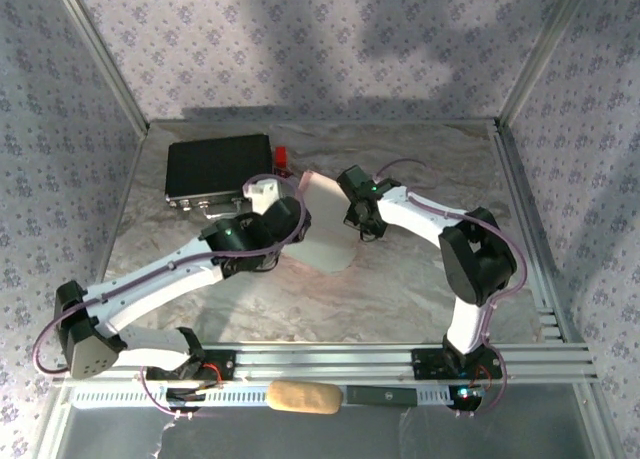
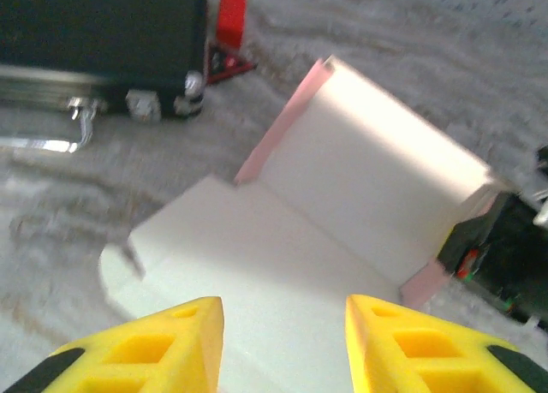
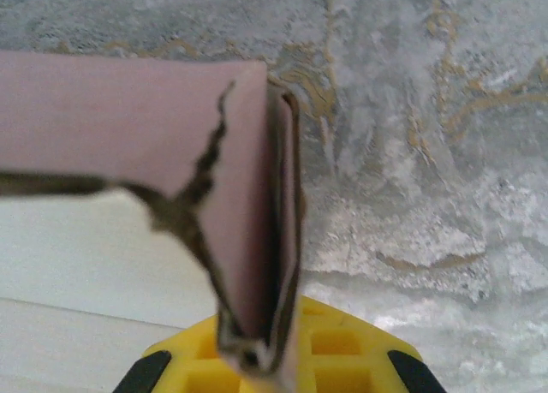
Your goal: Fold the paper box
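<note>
Worktop [image 1: 400, 299]: marbled grey.
Black case [image 1: 218, 171]: far-left corner.
Paper box [image 1: 325, 239]: centre, toward the far edge, one panel raised.
Right gripper [image 3: 265, 359]: clamped on the raised panel's edge.
Left gripper [image 2: 287, 342]: jaws apart above the flat panel.
Red item [image 1: 283, 159]: beside the case.

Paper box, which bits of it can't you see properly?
- Top external: the paper box's left part is hidden under the left arm.
- Left wrist: its near edge runs off the bottom of the picture, past the left gripper.
- Right wrist: the pink flap covers the spot where the right gripper pinches it. The rest is cut off at the left.
</note>
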Motion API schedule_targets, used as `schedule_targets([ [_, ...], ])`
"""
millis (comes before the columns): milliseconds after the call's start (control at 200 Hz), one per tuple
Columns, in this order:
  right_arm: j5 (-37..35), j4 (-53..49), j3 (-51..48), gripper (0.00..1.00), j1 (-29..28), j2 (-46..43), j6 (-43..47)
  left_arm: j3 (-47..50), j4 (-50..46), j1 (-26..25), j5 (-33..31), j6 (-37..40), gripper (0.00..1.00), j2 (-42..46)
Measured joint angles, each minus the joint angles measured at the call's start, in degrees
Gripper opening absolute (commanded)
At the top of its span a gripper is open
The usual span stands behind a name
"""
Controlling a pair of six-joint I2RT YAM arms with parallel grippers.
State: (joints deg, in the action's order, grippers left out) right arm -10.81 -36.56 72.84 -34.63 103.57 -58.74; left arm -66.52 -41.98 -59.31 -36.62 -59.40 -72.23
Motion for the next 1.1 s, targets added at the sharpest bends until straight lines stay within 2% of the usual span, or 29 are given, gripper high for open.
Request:
schedule_targets([
  [135,0.17,-0.42,-0.81,0.00,0.00,-1.22,-2.58,2.73,-7.65,-4.39,-0.87,-13.25,0.55,0.55],
  [235,0.15,-0.33,-1.55,0.00,0.00,-1.88,-4.28,4.72,-8.81,-6.25,-0.50,-19.58,0.60,0.55],
  [275,0.15,-0.35,-1.92,0.00,0.00,-1.99,-4.96,5.53,-8.35,-6.49,-0.04,-21.24,0.65,0.55],
  [375,0.11,-0.28,-2.91,0.00,0.00,-2.03,-6.21,7.85,-5.14,-6.60,0.90,-24.70,0.70,0.48],
  [530,0.15,-0.07,-3.52,0.00,0.00,-2.67,-7.58,8.83,0.50,-6.29,1.66,-26.69,0.70,-1.33],
  [580,0.15,-0.07,-3.58,0.00,0.00,-2.71,-7.96,8.87,2.71,-5.97,2.40,-27.02,0.66,-2.47],
  [725,0.15,-0.02,-3.67,0.00,0.00,-2.73,-8.39,8.92,5.86,-5.38,4.24,-29.00,0.46,-6.38],
  [999,0.22,0.98,-5.29,0.00,0.02,-3.80,-9.22,8.94,6.32,-4.72,5.44,-32.26,0.33,-9.81],
  [1099,0.22,1.07,-5.42,0.00,0.02,-3.85,-9.42,8.94,6.62,-4.37,5.77,-32.96,0.22,-10.91],
])
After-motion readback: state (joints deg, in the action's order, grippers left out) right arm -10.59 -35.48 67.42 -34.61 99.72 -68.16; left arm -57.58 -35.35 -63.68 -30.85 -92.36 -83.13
